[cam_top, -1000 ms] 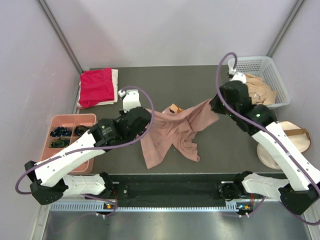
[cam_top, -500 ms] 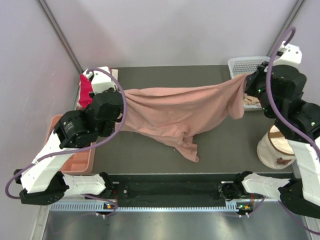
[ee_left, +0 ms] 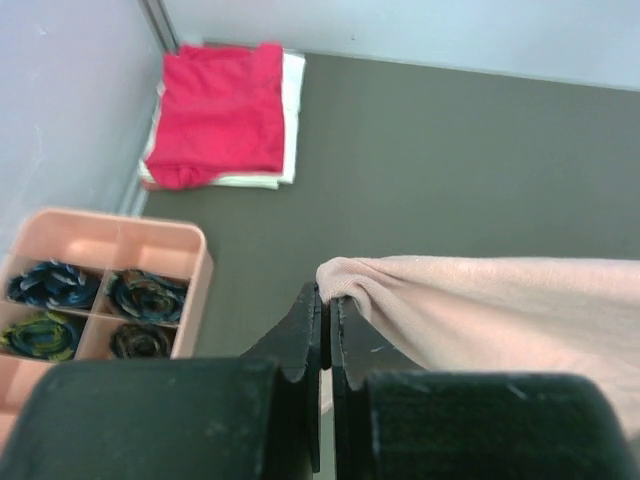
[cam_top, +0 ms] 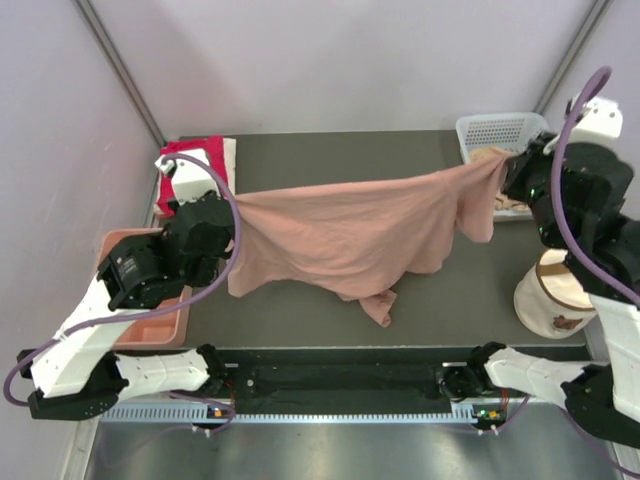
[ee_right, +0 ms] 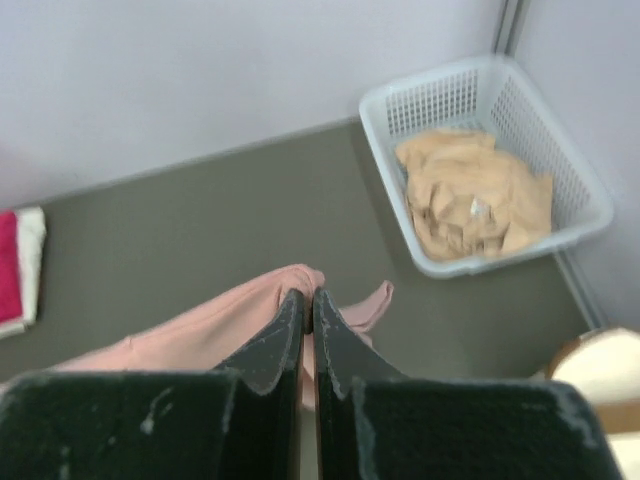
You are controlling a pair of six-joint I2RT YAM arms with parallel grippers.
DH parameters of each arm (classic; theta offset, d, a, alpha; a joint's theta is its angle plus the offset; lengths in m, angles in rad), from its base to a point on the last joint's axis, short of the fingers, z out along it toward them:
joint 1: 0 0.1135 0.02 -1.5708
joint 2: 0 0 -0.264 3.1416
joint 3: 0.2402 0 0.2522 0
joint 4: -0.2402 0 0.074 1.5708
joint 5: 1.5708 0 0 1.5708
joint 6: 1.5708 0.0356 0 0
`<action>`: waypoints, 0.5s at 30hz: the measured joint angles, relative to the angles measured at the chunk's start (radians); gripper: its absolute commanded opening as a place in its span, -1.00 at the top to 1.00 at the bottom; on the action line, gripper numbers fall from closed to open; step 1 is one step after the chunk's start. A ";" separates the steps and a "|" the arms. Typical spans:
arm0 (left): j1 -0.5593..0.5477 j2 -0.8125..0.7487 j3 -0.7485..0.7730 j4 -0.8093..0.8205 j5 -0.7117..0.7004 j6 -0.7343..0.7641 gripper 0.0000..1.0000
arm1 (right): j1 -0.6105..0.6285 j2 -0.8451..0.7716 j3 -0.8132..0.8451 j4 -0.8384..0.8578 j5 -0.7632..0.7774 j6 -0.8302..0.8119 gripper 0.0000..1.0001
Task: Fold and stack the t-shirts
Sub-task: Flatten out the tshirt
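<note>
- left gripper (ee_left: 327, 310) is pinched tight on 1 edge of the soft dusty-pink cloth t-shirt (cam_top: 350, 225), right gripper (ee_right: 308, 305) clamped on the opposite edge
- shirt hangs spread between the 2 over the dark grey table (cam_top: 330, 150), lowest flap near the front edge
- folded red t-shirt (ee_left: 225, 110) sits on a white one (ee_left: 291, 90) in the far-left corner
- crumpled tan shirt (ee_right: 470, 200) lies in the white mesh plastic basket (ee_right: 440, 95)
</note>
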 measured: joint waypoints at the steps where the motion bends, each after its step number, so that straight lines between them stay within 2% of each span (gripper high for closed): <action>1: 0.000 -0.010 -0.036 0.006 0.009 -0.013 1.00 | 0.000 -0.030 -0.055 0.002 -0.007 0.017 1.00; 8: 0.002 -0.076 -0.424 0.048 0.215 -0.199 1.00 | 0.000 -0.284 -0.549 -0.074 -0.139 0.211 1.00; 12: 0.001 -0.126 -0.662 0.080 0.396 -0.340 1.00 | 0.000 -0.377 -0.695 -0.141 -0.219 0.311 1.00; 15: 0.001 -0.207 -0.756 0.082 0.487 -0.420 1.00 | 0.000 -0.426 -0.731 -0.185 -0.263 0.368 1.00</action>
